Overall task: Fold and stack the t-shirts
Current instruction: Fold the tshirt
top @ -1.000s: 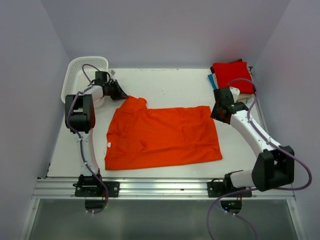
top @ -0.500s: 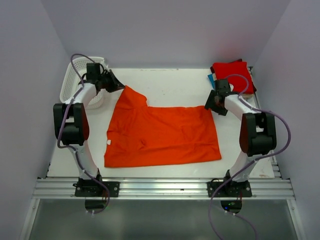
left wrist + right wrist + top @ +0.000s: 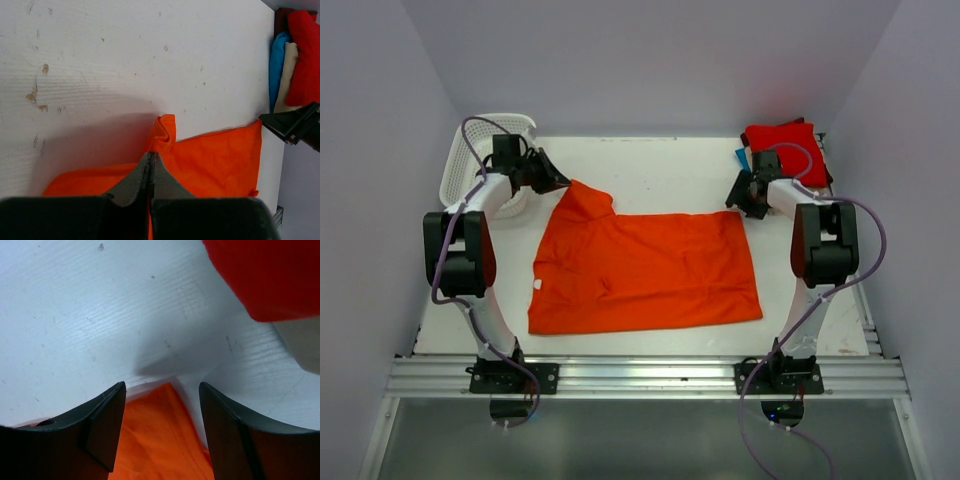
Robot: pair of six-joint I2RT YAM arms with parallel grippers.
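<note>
Leftward, mesh basket [image 3: 458, 165] near orange t-shirt [image 3: 645, 270].

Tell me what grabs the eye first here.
The bright orange t-shirt dominates, spread flat across the middle of the white table. The left pincer is shut on its bunched far-left sleeve, while the right pincer stands open over the shirt's far-right corner. A folded stack topped in red sits in the table's far-right corner.
</note>
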